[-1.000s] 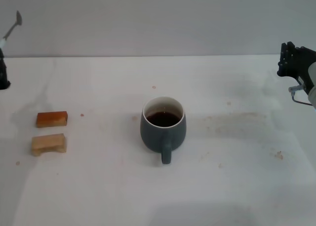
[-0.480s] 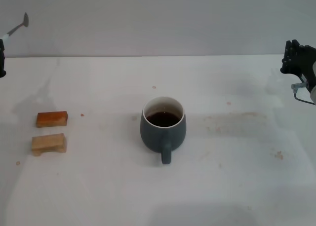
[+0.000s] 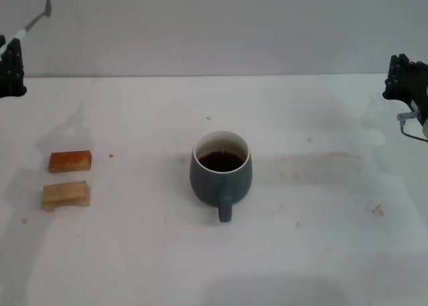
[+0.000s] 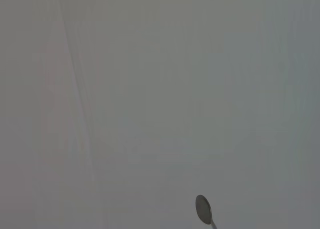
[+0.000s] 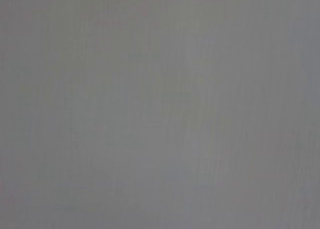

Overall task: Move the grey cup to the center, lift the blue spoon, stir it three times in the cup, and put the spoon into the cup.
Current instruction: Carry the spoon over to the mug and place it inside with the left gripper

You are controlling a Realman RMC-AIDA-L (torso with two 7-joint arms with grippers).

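Sticking up from the clamped left gripper, the blue spoon, well left of the grey cup.

**Cup mid-bench, blocks to the left, grippers at the edges**

The grey cup stands in the middle of the bench, handle toward the robot, liquid inside. Two wooden blocks lie well to its left, one behind the other. The left gripper holds the blue spoon aloft at the far left, bowl tilted upward. The right gripper hangs at the far right edge.
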